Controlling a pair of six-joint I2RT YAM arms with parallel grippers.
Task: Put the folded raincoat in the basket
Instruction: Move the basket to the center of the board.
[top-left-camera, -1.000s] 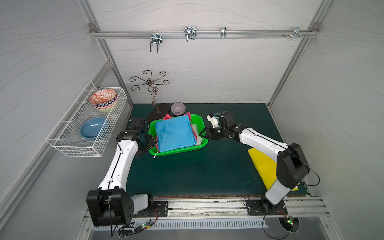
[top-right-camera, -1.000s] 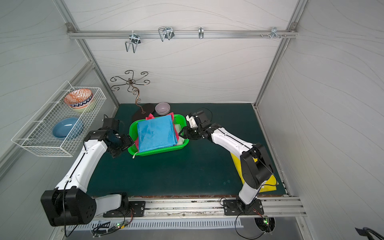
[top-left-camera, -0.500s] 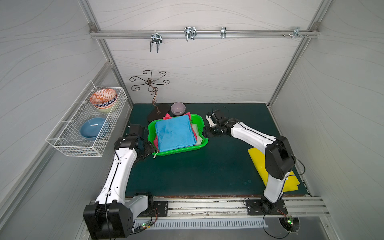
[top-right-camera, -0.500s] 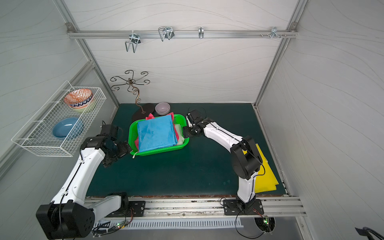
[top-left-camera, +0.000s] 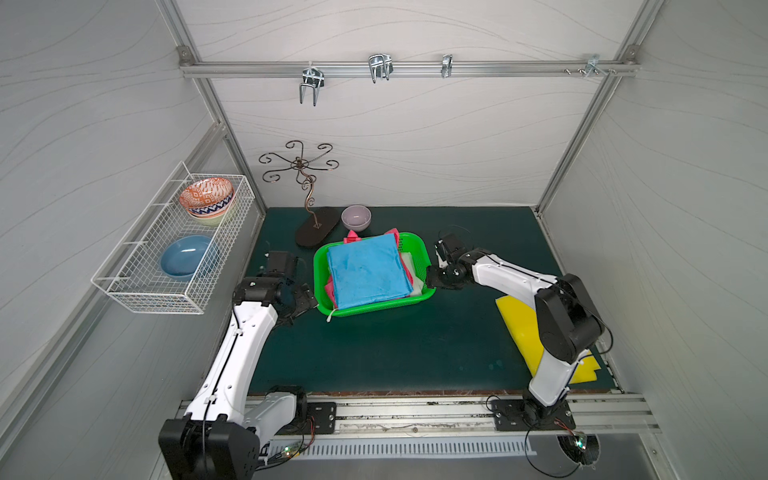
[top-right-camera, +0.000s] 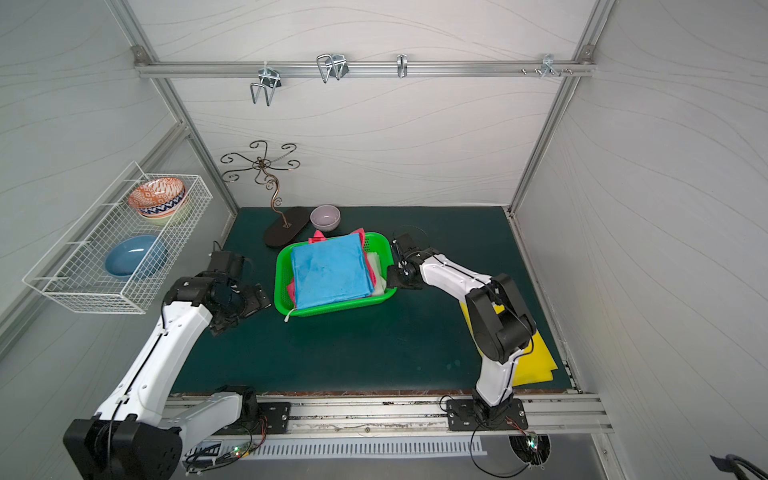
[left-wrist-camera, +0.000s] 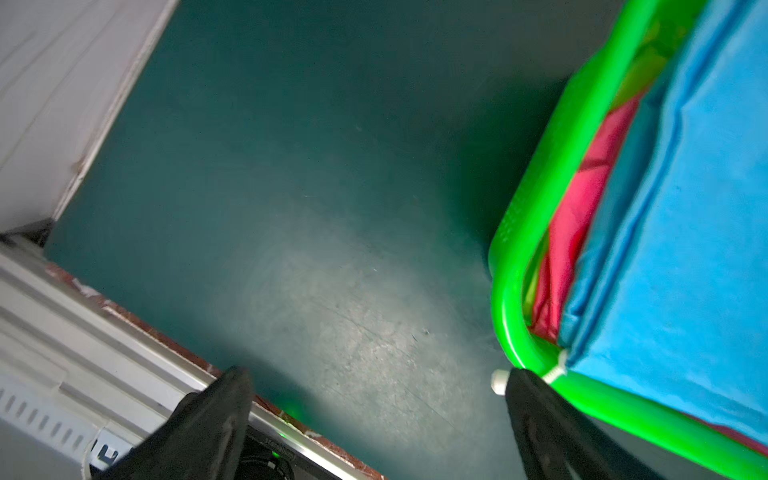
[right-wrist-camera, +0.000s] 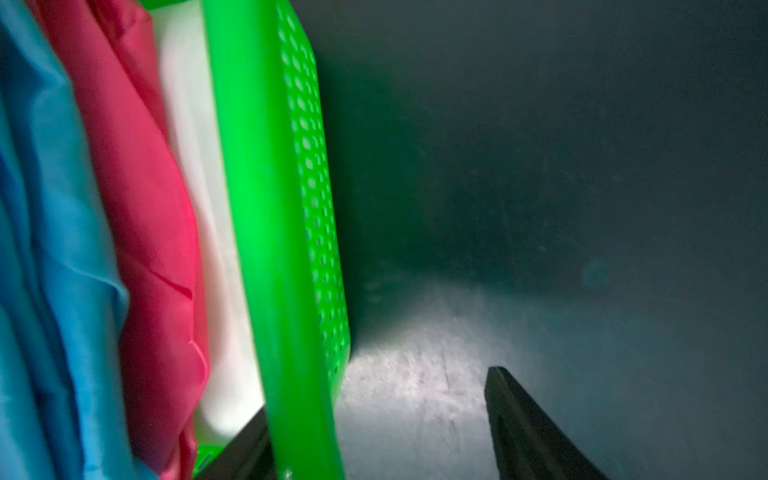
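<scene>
The bright green basket (top-left-camera: 374, 309) (top-right-camera: 332, 307) stands at mid-table. A blue folded raincoat (top-left-camera: 365, 270) (top-right-camera: 328, 270) lies on top inside it, over pink and white folded layers. My left gripper (top-left-camera: 297, 307) (top-right-camera: 241, 311) is open just outside the basket's left wall, near its front corner, holding nothing. In the left wrist view the gripper (left-wrist-camera: 376, 374) shows bare mat between its fingers, beside the basket (left-wrist-camera: 519, 257). My right gripper (top-left-camera: 430, 280) (top-right-camera: 390, 278) (right-wrist-camera: 378, 395) is open astride the basket's right wall (right-wrist-camera: 291, 249), one finger inside and one outside.
A white wire rack (top-left-camera: 137, 286) on the left wall holds bowls. A curled metal stand (top-left-camera: 309, 195) and a lilac bowl (top-left-camera: 356, 217) sit behind the basket. A yellow folded sheet (top-left-camera: 519, 328) lies at the right under my right arm. A rail (top-left-camera: 415, 411) runs along the front edge.
My left gripper opened wider and drew back a little from the basket's left wall toward the front. My right gripper opened at the right wall, and that arm's elbow swung in.
</scene>
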